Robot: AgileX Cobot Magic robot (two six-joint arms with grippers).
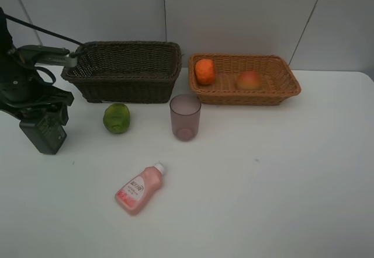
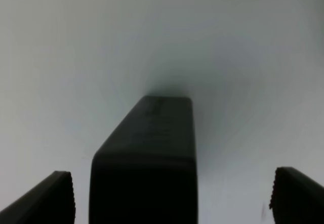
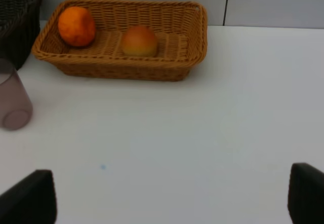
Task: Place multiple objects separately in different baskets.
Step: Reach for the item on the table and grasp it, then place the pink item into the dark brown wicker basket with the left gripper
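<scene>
The left fingers [image 2: 55, 198] stand spread wide on either side of a dark box [image 2: 147, 153] on the counter [image 1: 263, 182], and neither side touches it. It is too dim to make out more of the box than a faint label. The right fingers [image 3: 30, 198] are just as wide apart and hold nothing, with bare counter between them on the near side of the tan basket [image 1: 245, 98].

That shallow tan basket sits far right and holds the tangerine [image 1: 205, 71] at its left end and the peach [image 1: 249, 80] near its middle, the two apart. The deeper dark brown basket [image 1: 125, 86] stands just left of it.

On the counter, the green citrus [image 1: 117, 118] lies just in front of the dark basket. The mauve cup [image 1: 185, 117] stands upright in front of the gap between the baskets. The pink bottle [image 1: 140, 189] lies on its side nearer, with its white cap pointing far-right.

Only the high view shows the citrus and the pink bottle. The right wrist view catches the tan basket, both fruits, the cup and a corner of the dark basket. The left wrist view shows the dark box and plain counter.
</scene>
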